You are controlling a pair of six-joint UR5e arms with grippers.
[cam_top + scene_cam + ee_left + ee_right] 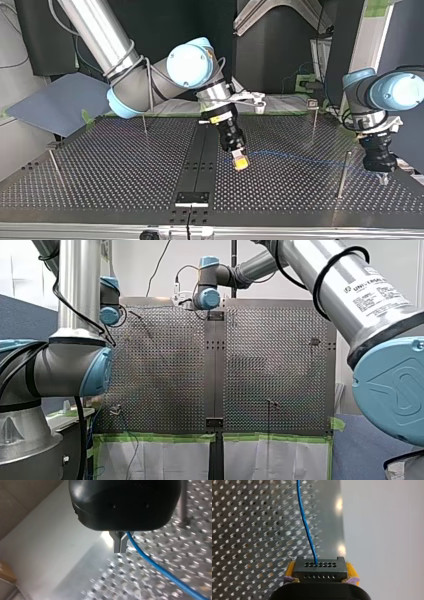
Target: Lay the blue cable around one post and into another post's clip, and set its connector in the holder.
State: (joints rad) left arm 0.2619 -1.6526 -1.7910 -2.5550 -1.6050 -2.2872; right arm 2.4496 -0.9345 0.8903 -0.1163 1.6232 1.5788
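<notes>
My right gripper (240, 162) hangs tilted just beside the black centre strip (200, 150) of the perforated metal table (125, 165), well apart from every post. Its yellow pads (350, 571) are clamped on the black rectangular connector (319, 570). From the connector the thin blue cable (300, 159) runs low over the plate to my left gripper (383, 178). That gripper hangs close to the table's edge at the top view's right, just beside a thin metal post (343, 175). Its metal fingers (117, 543) are pressed together, and the cable comes out at their side. A second post with a small clip on top (313, 120) stands near the far edge. My right arm's white label (372, 290) reads UNIVERSAL ROBOTS; its finer print is illegible.
</notes>
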